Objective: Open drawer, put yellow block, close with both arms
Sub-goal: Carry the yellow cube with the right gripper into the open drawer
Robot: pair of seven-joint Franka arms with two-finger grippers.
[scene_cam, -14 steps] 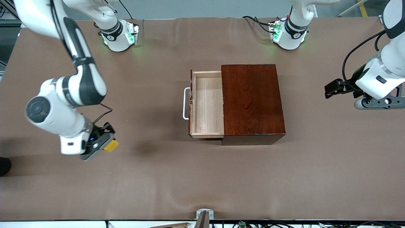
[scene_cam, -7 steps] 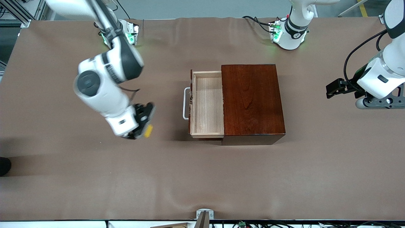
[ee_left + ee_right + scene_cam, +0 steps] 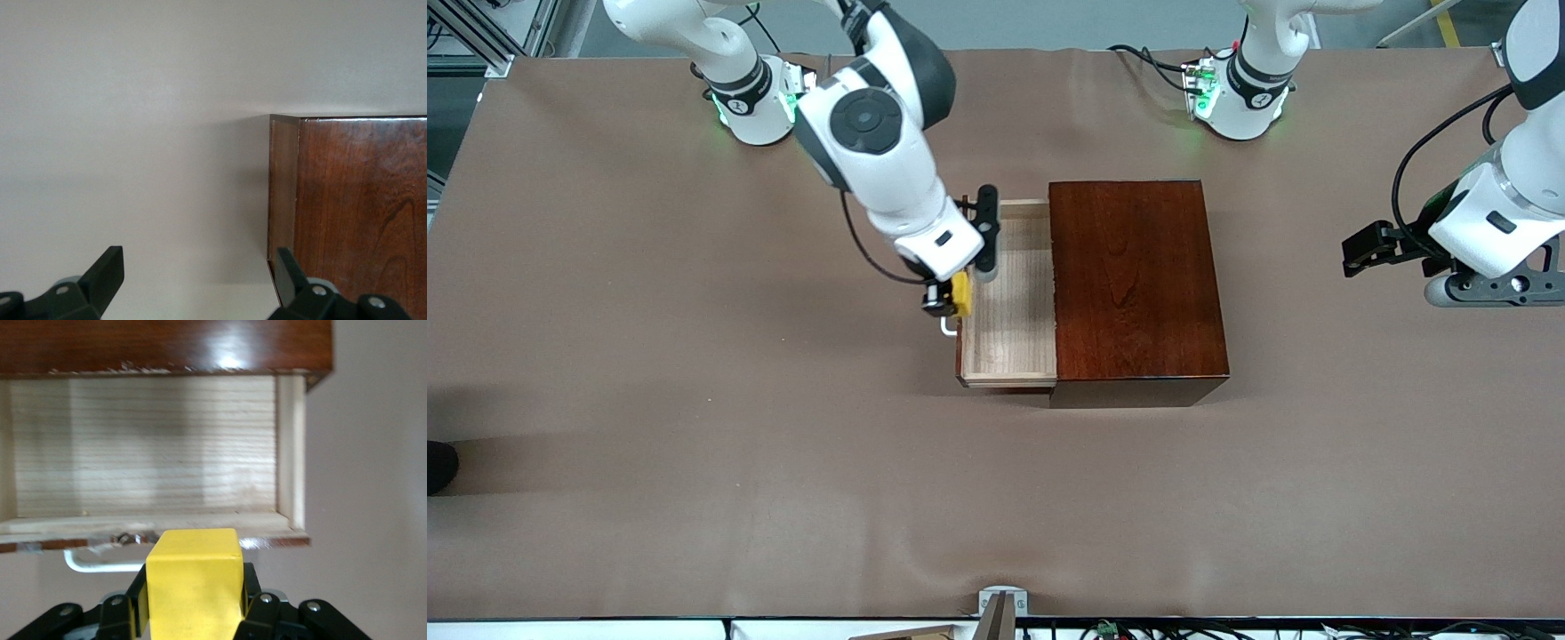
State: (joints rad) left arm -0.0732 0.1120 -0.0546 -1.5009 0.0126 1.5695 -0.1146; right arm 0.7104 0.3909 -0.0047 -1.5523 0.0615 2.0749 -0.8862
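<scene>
Right tool (image 3: 953, 298) clamped on block (image 3: 960, 294) over drawer (image 3: 1014, 329) front, frame centre, left tool (image 3: 1356, 252) gaped empty, waited at right edge above counter (image 3: 694, 444)

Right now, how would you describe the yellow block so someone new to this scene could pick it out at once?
Start at the dark mahogany box mid-table, whose pale wooden drawer stands pulled open toward the right arm's end. Over the drawer's front edge, the right gripper is shut on the yellow block. It is the only bright yellow thing, a small plain cube.
</scene>
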